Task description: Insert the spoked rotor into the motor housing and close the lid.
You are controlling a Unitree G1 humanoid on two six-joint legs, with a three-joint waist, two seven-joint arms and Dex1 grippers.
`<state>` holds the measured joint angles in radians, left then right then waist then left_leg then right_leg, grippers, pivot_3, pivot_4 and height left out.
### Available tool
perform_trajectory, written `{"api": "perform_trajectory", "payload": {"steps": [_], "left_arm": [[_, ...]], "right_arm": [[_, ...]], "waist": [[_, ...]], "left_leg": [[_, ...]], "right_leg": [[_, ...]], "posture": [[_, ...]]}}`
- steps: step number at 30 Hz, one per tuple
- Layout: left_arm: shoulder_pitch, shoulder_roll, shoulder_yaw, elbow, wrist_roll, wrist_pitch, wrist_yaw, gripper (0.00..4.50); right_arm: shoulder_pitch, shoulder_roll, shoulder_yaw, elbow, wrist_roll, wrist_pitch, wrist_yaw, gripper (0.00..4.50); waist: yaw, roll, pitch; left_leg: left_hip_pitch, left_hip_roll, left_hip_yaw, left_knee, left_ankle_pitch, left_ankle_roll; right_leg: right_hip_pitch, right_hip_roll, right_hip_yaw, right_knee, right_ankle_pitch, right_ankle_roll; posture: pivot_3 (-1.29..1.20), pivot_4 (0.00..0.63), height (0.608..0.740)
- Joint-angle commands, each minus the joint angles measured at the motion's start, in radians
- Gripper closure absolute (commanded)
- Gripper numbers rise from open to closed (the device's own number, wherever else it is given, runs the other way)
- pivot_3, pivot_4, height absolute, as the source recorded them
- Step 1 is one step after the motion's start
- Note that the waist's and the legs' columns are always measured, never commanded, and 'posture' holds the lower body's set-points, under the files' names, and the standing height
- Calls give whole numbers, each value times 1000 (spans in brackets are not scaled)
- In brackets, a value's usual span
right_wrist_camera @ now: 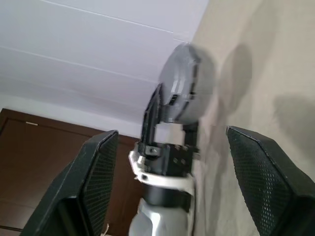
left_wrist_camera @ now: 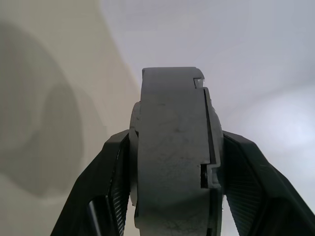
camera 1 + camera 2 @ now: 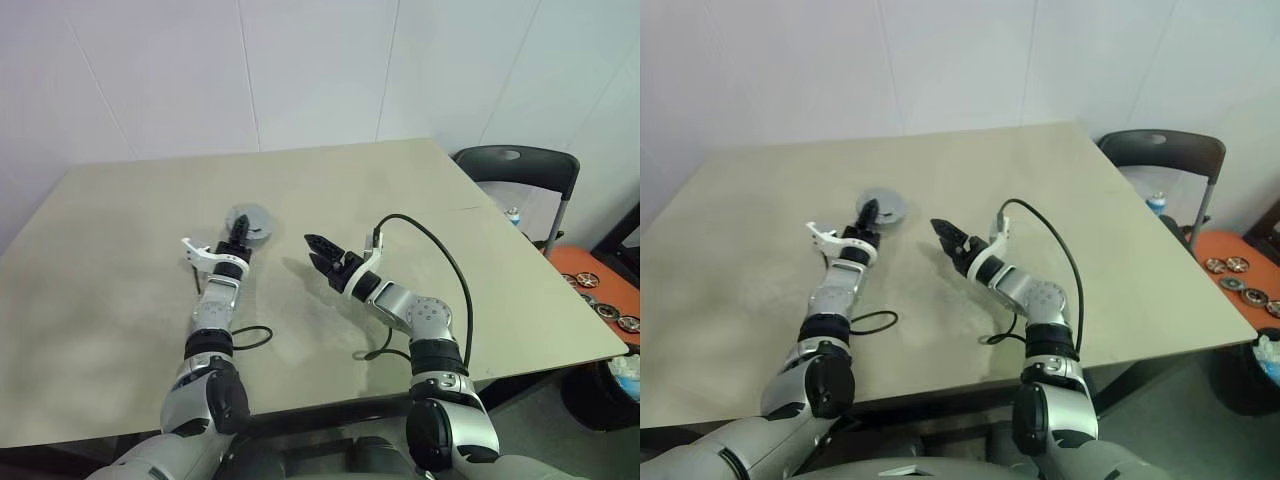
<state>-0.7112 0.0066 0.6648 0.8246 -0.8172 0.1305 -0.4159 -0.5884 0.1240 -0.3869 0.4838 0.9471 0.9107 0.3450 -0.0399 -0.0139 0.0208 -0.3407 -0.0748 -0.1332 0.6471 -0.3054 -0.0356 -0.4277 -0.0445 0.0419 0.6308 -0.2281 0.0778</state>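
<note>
The motor housing (image 3: 250,218) is a round grey case with its lid lying shut on it. My left gripper (image 3: 238,232) is shut on it, low over the beige table (image 3: 120,260). Edge-on in the left wrist view, the housing (image 2: 172,162) sits between the two black fingers (image 2: 115,167), and a stepped seam runs along its rim. My right gripper (image 3: 318,250) hangs open and empty a short way to the right, pointing at the housing. Between its wide-spread fingers (image 1: 98,172), the right wrist view looks at the housing (image 1: 189,83). The spoked rotor is hidden.
A black cable (image 3: 440,250) loops from my right wrist down onto the table. Off the table's right edge stand a black folding chair (image 3: 520,165) and an orange seat (image 3: 590,275) with several small round parts on it.
</note>
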Motion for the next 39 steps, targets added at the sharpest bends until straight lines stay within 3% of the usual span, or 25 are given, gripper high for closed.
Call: {"api": "perform_trajectory", "payload": {"steps": [1, 14, 26, 29, 39], "left_arm": [[-69, 19, -15, 2, 42, -125, 8, 2173], [-123, 99, -84, 91, 281, -481, 205, 2173], [-147, 121, -87, 140, 305, -548, 233, 2173], [-158, 117, -73, 137, 268, -522, 200, 2173], [-187, 49, 61, 126, -16, -204, 133, 2173]], "right_arm": [[-14, 13, 6, -30, 16, -1, 19, 867], [-10, 11, 14, -35, 14, 2, 31, 867], [-8, 7, 17, -34, 13, 3, 40, 867], [-9, 8, 22, -35, 13, 8, 47, 867], [11, 10, 71, -80, 15, 84, 83, 867]], "waist": [[6, 0, 0], [-3, -1, 0], [0, -1, 0], [-2, -1, 0], [-5, -2, 0]], "left_leg": [[0, -1, 0, 0, 0, 0], [0, 0, 0, 1, -1, 1], [0, -1, 0, 1, -1, 1], [0, -1, 0, 1, -1, 1], [0, -1, 0, 1, -1, 1]], "right_leg": [[0, 0, 0, 0, 0, 0], [0, 0, 0, 0, 0, 1], [0, 0, 0, 0, 0, 1], [0, 0, 0, 0, 0, 1], [1, 0, 0, 0, 1, 1]], "posture": [[0, 0, 740], [0, 0, 740], [0, 0, 740], [0, 0, 740], [0, 0, 740]]}}
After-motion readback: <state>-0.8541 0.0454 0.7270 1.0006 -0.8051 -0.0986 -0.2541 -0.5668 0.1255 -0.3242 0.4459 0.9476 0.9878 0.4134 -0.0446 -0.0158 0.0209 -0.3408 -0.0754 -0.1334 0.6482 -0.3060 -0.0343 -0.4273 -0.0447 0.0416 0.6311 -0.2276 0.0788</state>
